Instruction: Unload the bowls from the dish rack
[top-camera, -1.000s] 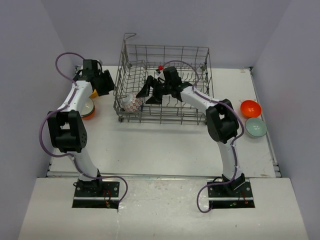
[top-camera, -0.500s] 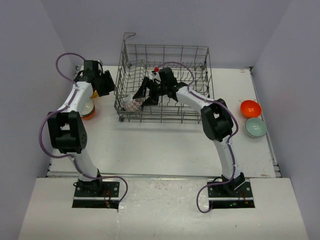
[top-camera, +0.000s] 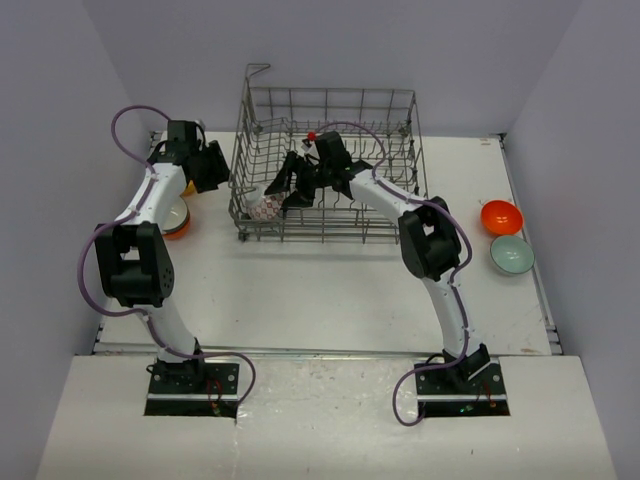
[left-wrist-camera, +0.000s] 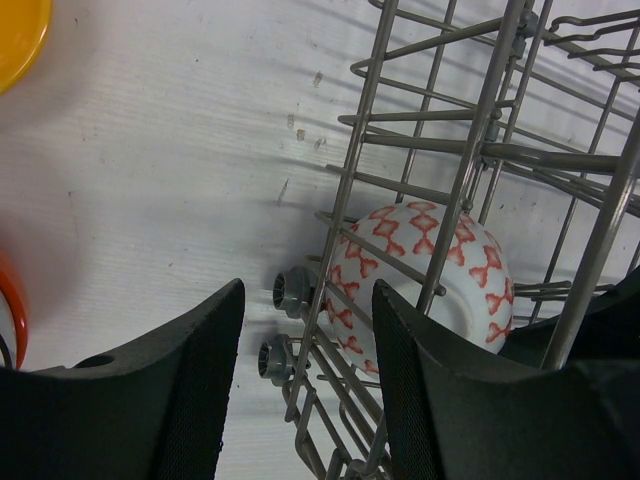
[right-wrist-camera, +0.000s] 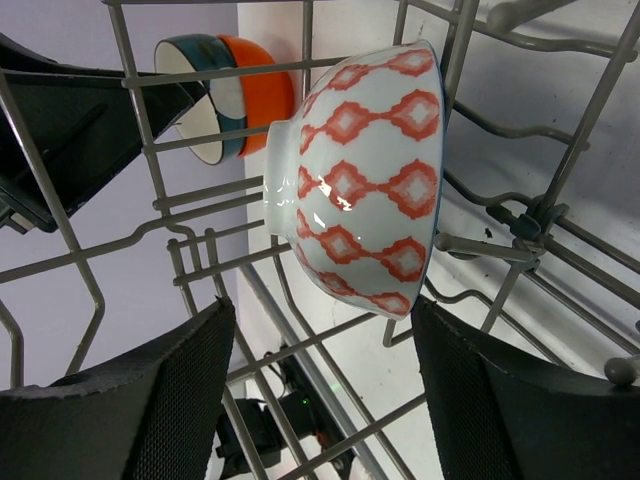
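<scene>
Top external view: white table (top-camera: 330, 290) carrying grey wire dish rack (top-camera: 330, 228) at the far middle. Step in hand, by judgement: taking the last bowl out of the rack. Already out on the table: orange bowl (top-camera: 501, 215) and pale bowl (top-camera: 511, 255) near the right edge, and stack of bowls (top-camera: 175, 218) at the left. Inside the rack, at its near left corner: white bowl with red pattern (right-wrist-camera: 365, 175), leaning among the wires. Right gripper (right-wrist-camera: 318, 310) inside the rack, open wide, one finger on each side of this bowl, no contact visible. Next move, probably: close on the bowl, then lift straight up, clear of the wires. Left gripper (left-wrist-camera: 305, 350) outside the rack, open, holding nothing.
</scene>
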